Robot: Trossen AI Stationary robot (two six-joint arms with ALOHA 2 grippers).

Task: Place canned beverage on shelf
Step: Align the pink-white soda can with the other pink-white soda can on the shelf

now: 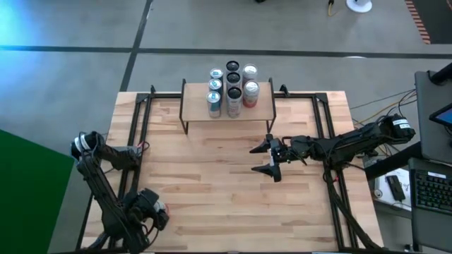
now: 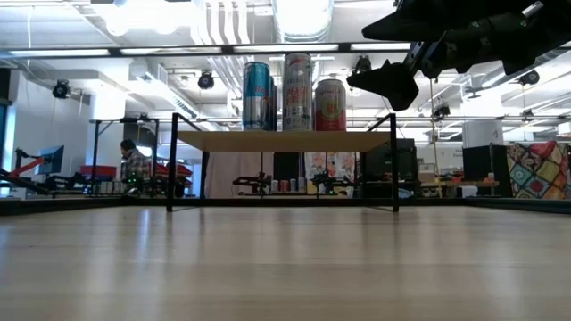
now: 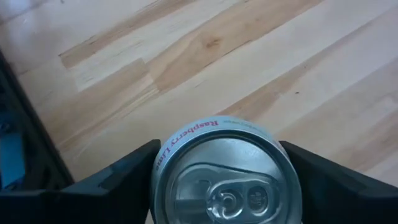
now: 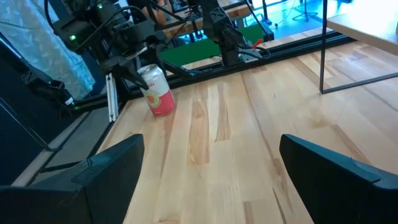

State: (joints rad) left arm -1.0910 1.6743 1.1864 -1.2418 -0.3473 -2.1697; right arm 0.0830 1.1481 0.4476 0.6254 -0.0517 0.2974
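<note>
One canned beverage [image 3: 225, 174] is sitting clamped between the fingers of the left gripper [image 3: 224, 180], down at the near left corner of the table [image 1: 212, 183]. From the left wrist view I am seeing its silver top with the pull tab, and pink lettering along the rim reading "Raspberry Lime". The right wrist view is showing what that one cannot: the can's side, white above and red-pink below, tilted in the far-off left gripper, its bottom edge close to the wood. The right gripper [image 1: 272, 159] is hanging in the air with its fingers spread apart and holding nothing, just in front of the shelf [image 1: 261, 113]. Eight cans [image 1: 232, 89] are standing on the shelf's light plank, well away from the held can.
</note>
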